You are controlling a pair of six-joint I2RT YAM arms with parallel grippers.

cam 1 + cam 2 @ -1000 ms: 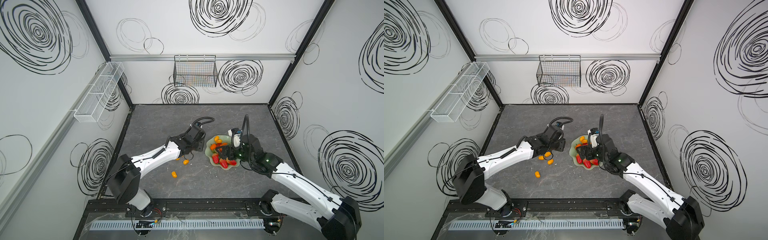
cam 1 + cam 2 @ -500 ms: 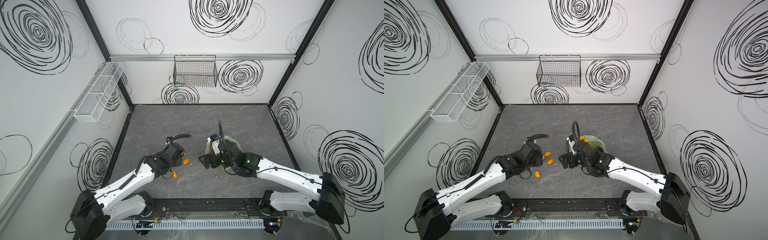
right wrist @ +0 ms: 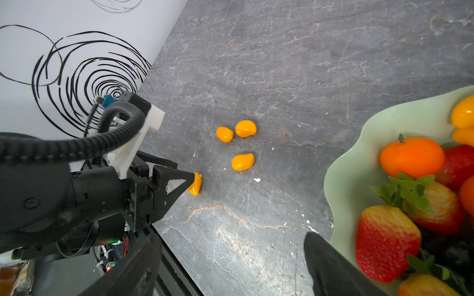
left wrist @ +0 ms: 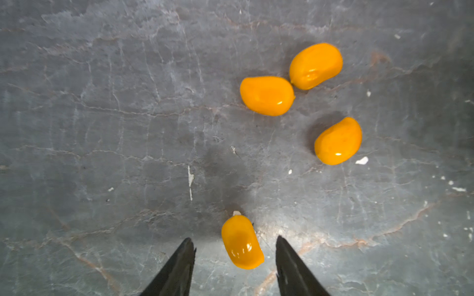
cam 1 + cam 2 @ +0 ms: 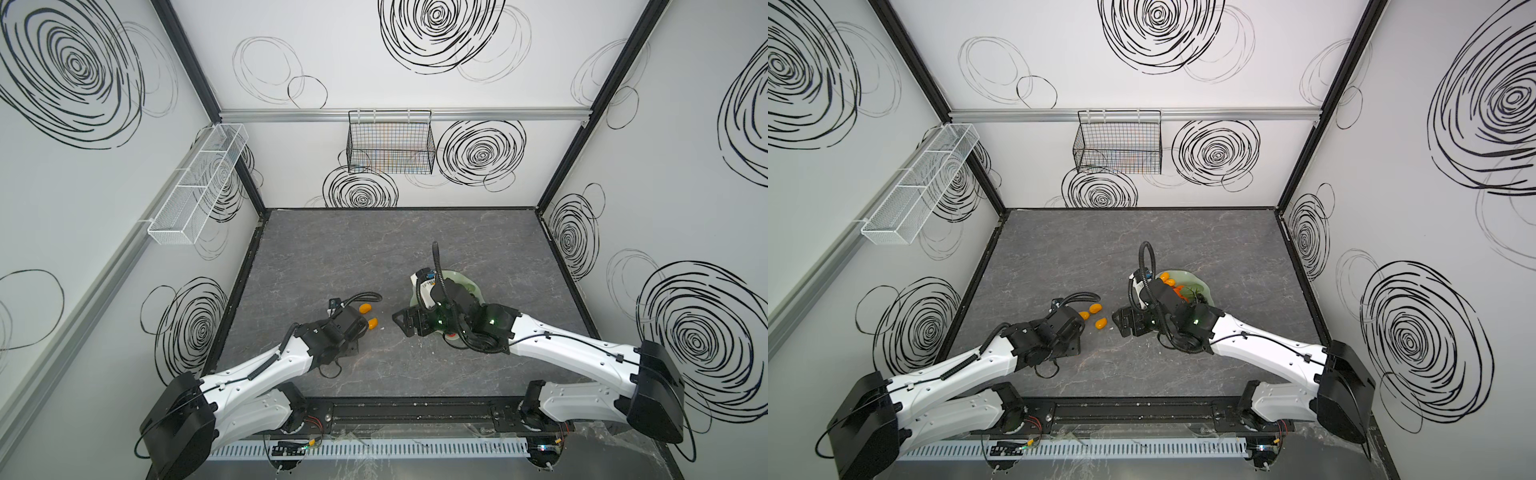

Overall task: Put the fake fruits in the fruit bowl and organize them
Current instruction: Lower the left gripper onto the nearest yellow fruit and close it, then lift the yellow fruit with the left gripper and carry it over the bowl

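Several yellow-orange kumquats lie loose on the grey table. Three form a cluster (image 4: pixel 266 96) and show in a top view (image 5: pixel 1096 308). A fourth kumquat (image 4: pixel 242 242) rests on the table between the tips of my left gripper (image 4: pixel 234 239), which is open and not pressing it. The pale green fruit bowl (image 3: pixel 359 159) holds a tangerine (image 3: pixel 411 156), strawberries (image 3: pixel 387 243) and more kumquats (image 3: pixel 464 115). My right gripper (image 3: pixel 230 238) hangs wide open and empty just left of the fruit bowl (image 5: pixel 465 278), above bare table.
A black wire basket (image 5: pixel 390 145) hangs on the back wall and a white mesh tray (image 5: pixel 195 187) on the left wall. The two wrists (image 5: pixel 345 324) (image 5: pixel 409 322) stand close together near the table's middle front.
The left arm drew back from beside the bowl and came down over the loose kumquats, its jaws a little wider. The right gripper moved off the bowl to its left.
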